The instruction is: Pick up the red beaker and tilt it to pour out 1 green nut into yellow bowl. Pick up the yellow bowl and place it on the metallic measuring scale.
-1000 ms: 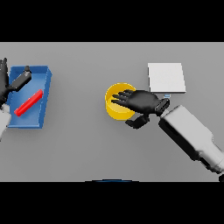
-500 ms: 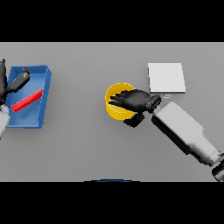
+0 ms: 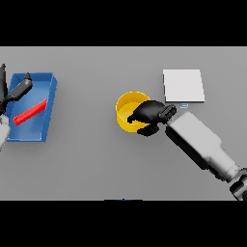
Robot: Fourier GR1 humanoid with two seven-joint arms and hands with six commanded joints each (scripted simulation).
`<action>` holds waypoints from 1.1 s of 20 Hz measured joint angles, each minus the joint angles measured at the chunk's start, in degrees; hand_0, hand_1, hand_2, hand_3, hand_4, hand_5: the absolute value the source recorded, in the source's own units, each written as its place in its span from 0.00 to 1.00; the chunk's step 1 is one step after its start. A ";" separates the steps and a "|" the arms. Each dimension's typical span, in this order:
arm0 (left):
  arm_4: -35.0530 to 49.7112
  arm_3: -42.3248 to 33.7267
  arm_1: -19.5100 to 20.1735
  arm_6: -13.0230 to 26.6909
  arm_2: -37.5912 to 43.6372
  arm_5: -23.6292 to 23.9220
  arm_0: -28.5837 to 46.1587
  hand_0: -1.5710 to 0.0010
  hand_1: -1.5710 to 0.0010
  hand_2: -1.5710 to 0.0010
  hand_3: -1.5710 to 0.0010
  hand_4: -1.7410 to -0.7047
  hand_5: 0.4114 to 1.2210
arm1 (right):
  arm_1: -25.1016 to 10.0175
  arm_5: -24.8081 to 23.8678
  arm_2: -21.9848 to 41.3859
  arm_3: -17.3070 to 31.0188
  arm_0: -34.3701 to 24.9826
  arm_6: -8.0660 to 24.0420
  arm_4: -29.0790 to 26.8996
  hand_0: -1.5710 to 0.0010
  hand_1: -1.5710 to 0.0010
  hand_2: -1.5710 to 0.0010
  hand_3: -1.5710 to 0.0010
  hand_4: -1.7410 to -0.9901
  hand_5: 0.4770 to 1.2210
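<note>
Fingers of the right hand [image 3: 148,114] are curled over the yellow bowl [image 3: 126,112] rim, gripped for carrying to the scale [image 3: 183,85].

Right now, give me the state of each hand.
Left hand: open, over the blue tray, holding nothing.
Right hand: shut on the yellow bowl.

Blue tray [image 3: 46,103] lay at far left of grey table [image 3: 96,164], long sides running roughly up and down the view. A red bar-shaped object [image 3: 31,111] rested diagonally inside it, upper end toward right wall.
</note>
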 measured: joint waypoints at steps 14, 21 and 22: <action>-0.67 -0.59 0.20 0.04 -0.61 0.07 0.75 1.00 1.00 1.00 1.00 0.98 0.34 | -3.27 2.31 -0.20 -5.28 0.24 0.55 -2.99 0.02 0.02 0.14 0.15 0.01 0.99; -0.51 0.76 0.17 -0.64 -0.28 -0.35 -0.92 1.00 1.00 1.00 1.00 0.97 0.35 | -6.88 5.48 -4.22 -11.23 -1.40 3.58 -5.10 0.00 0.00 0.10 0.19 0.00 1.00; -0.43 0.49 0.63 -0.54 -0.07 -0.50 -0.80 1.00 1.00 1.00 1.00 0.97 0.35 | -7.07 5.36 -4.91 -11.95 -1.58 5.14 -5.10 0.00 0.00 0.09 0.20 0.00 1.00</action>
